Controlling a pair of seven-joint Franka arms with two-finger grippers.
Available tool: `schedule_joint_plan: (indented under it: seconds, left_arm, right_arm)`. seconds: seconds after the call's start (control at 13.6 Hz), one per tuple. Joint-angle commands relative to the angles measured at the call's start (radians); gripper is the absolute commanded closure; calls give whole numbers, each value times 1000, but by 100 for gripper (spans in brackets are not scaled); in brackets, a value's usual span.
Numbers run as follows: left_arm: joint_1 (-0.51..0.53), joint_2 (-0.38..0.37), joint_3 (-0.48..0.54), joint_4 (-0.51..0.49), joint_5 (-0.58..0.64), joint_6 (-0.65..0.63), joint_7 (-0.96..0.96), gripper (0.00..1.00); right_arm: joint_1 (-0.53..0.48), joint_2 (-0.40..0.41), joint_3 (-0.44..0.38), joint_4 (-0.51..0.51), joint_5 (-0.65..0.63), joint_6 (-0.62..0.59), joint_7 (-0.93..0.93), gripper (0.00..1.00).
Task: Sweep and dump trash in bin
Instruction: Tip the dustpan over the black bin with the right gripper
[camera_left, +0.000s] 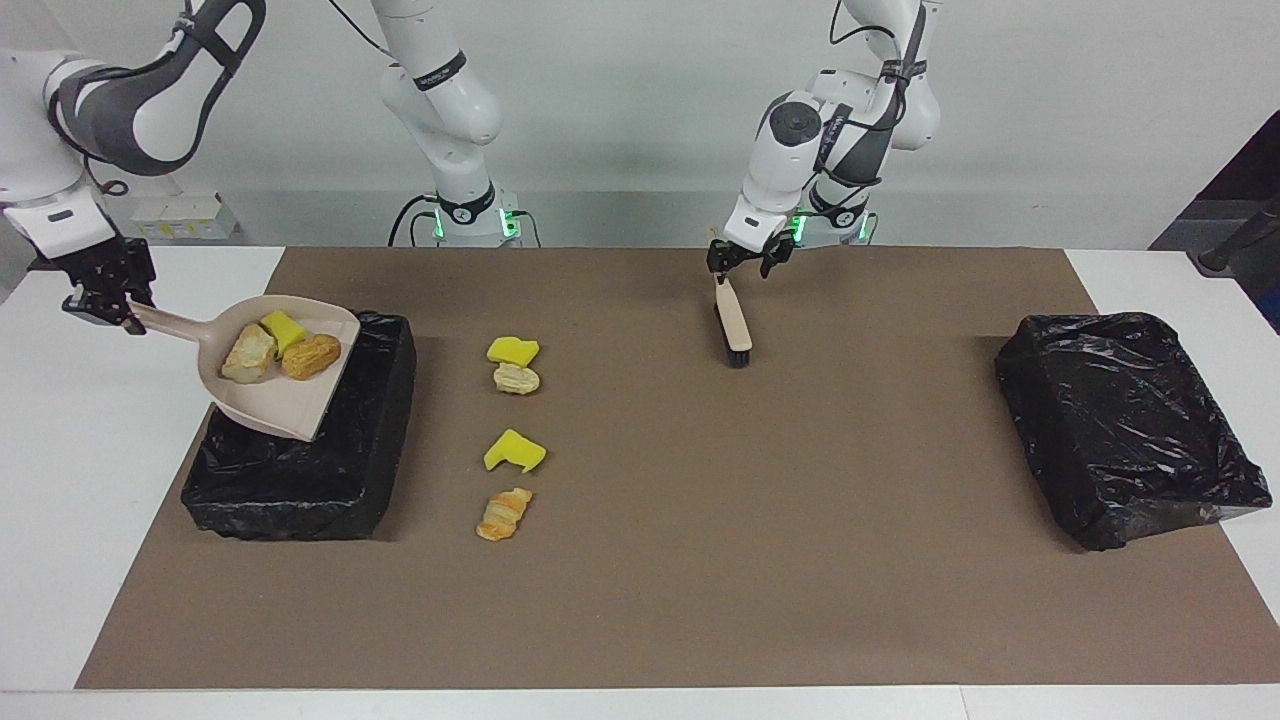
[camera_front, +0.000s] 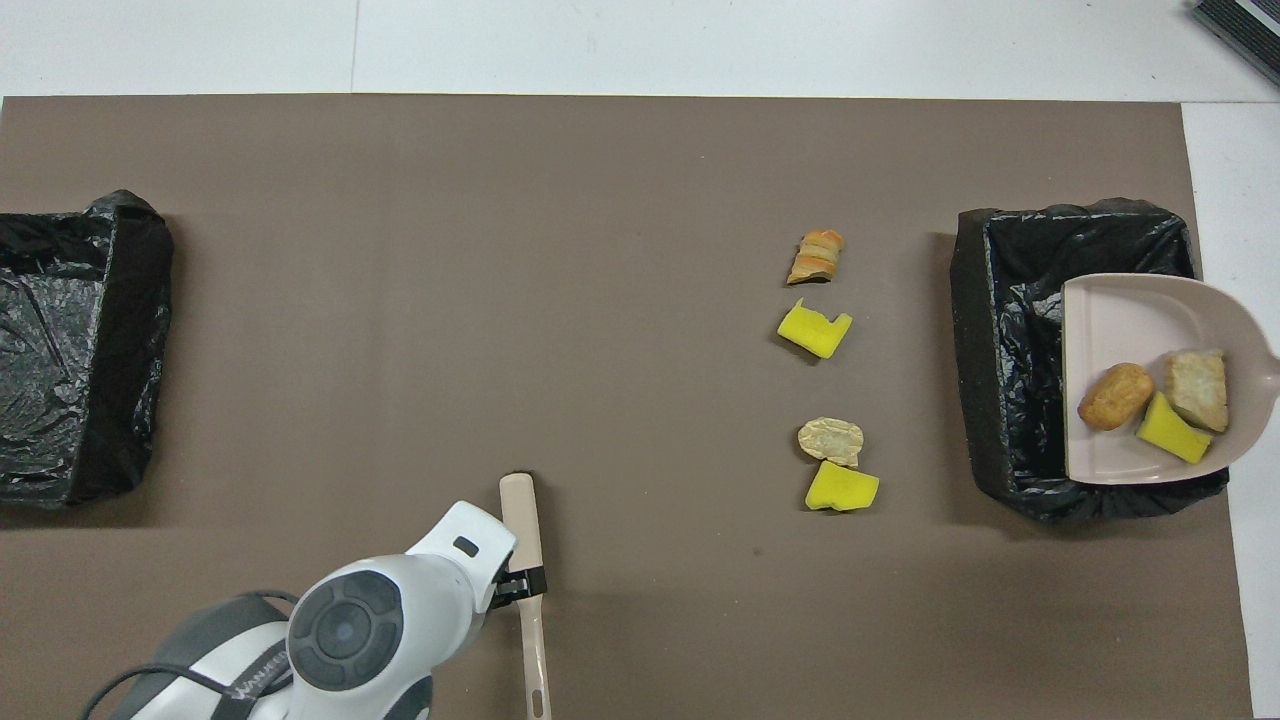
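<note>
My right gripper (camera_left: 100, 305) is shut on the handle of the beige dustpan (camera_left: 280, 405), holding it tilted over the black-lined bin (camera_left: 300, 480) at the right arm's end. In the pan lie three pieces of trash: a tan lump (camera_left: 248, 352), a yellow piece (camera_left: 283, 330) and an orange lump (camera_left: 311, 356). Several more scraps lie on the mat beside the bin, among them a yellow piece (camera_left: 512, 350) and a croissant-like lump (camera_left: 503, 514). My left gripper (camera_left: 743, 262) is open around the handle of the brush (camera_left: 735, 325), which lies on the mat.
A second black-lined bin (camera_left: 1120, 420) stands at the left arm's end of the brown mat (camera_left: 700, 560). In the overhead view the dustpan (camera_front: 1110, 320) covers part of the bin (camera_front: 1010, 340), and the brush (camera_front: 520, 510) points away from the robots.
</note>
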Motion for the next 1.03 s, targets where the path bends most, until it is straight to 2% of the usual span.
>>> schedule_joint_plan:
  seconds: [0.0, 0.15, 0.29, 0.51, 0.81, 0.95]
  left_arm:
    - [113, 42, -1, 99, 37, -72, 115, 0]
    - [212, 72, -2, 168, 51, -77, 207, 0]
    - [300, 151, -2, 289, 52, -118, 309, 0]
    - [387, 243, -1, 456, 118, -167, 402, 0]
    - [472, 244, 8, 631, 120, -294, 498, 0]
    - [504, 246, 8, 701, 120, -394, 590, 0]
  right_arm:
    - [45, -14, 12, 4, -135, 4, 158, 100]
    - [95, -23, 13, 4, -247, 4, 252, 100]
    - [141, -53, 13, 4, -362, -13, 342, 100]
    - [204, -98, 18, 14, -459, -45, 361, 100]
    - [223, -113, 53, 86, -484, -177, 483, 100]
    - [223, -112, 116, 96, -466, -208, 617, 100]
